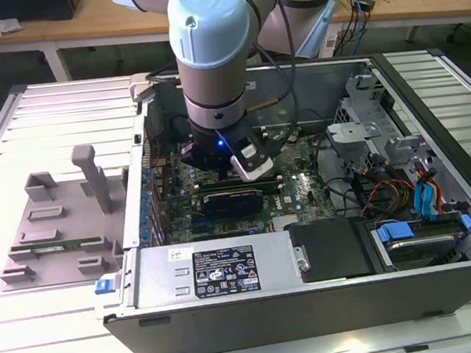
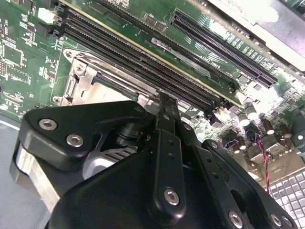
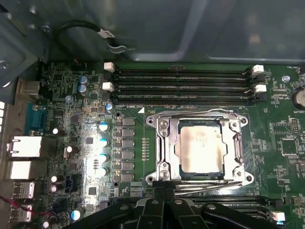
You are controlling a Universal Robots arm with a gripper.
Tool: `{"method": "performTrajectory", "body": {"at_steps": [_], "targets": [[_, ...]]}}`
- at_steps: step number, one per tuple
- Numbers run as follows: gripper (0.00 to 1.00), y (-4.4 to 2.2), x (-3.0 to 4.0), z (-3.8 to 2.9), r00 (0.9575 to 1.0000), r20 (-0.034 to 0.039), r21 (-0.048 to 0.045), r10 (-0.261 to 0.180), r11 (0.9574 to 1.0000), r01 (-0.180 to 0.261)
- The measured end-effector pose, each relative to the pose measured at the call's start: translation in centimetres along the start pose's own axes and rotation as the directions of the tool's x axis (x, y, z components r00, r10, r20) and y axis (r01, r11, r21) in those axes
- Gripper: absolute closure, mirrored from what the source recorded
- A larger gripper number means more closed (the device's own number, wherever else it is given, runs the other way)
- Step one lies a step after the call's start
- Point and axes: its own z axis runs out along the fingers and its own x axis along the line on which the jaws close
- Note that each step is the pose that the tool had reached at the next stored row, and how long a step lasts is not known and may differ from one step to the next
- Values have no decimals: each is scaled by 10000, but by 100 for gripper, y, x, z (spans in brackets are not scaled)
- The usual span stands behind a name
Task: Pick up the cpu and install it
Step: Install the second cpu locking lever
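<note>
Since the flat square cpu with its shiny silver top (image 3: 200, 145) already sits inside the metal socket frame (image 3: 164, 151), we would hold the black gripper (image 3: 164, 196) directly overhead; its fingers look closed, holding nothing.

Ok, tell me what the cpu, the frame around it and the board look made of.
The cpu: metal top, dull silvery with a brushed sheen that catches light. The frame around it: bright bare metal, likely steel, with shiny screws. The board: green laminate, glossy coated, probably fibreglass.
</note>
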Motion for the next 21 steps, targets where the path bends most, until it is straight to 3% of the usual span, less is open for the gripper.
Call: {"method": "performTrajectory", "body": {"at_steps": [3, 16, 21], "targets": [[89, -7, 7, 33, 10000, 0, -18, 1, 10000, -1], [89, -19, 45, 117, 10000, 8, -250, 9, 9997, -9], [89, -19, 57, 116, 10000, 0, -253, 10, 9997, -10]]}}
